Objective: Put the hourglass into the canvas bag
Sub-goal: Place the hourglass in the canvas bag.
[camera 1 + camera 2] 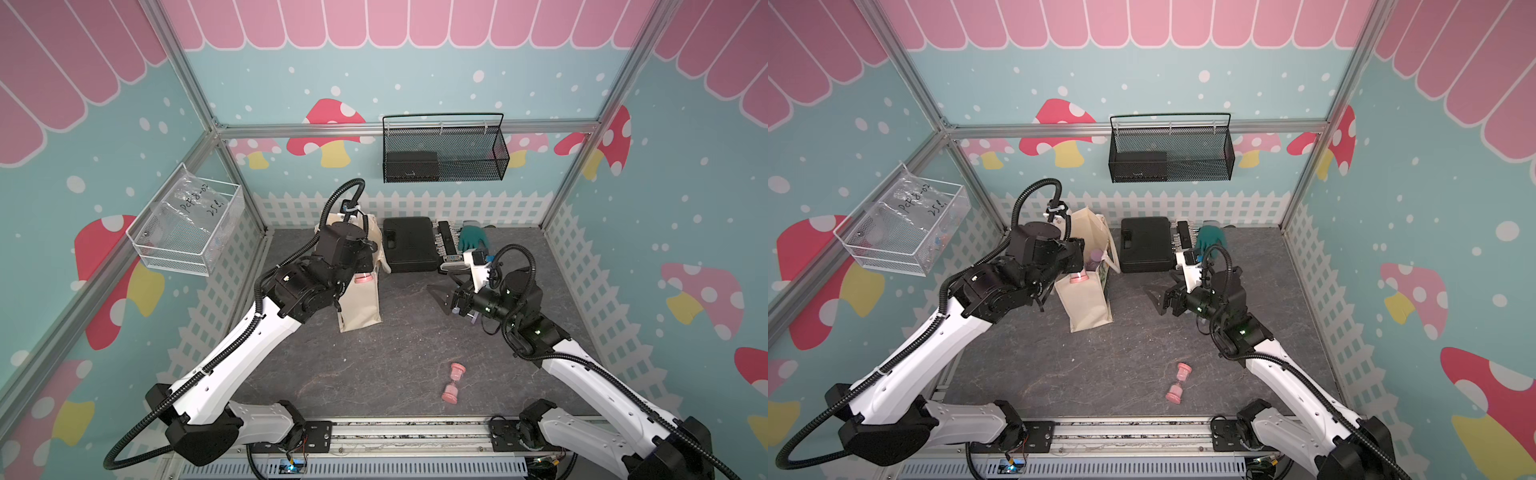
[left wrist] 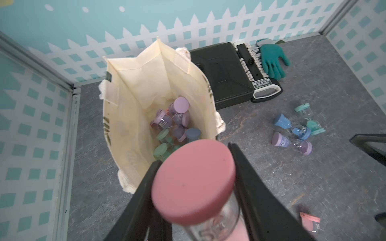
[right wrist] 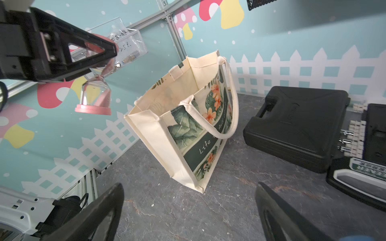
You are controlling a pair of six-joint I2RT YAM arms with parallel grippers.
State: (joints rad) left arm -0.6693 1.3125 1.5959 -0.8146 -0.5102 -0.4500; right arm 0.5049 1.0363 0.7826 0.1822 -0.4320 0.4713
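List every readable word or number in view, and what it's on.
"Life": dark band of the canvas bag; rest unclear.
"PCF8-02": handwritten on the plastic bag in the wall bin; second line unclear.
"10": purple hourglass on the table.
"10": blue hourglass beside it.
"15": pink hourglass lying loose.
Socket set label: too blurred to read.
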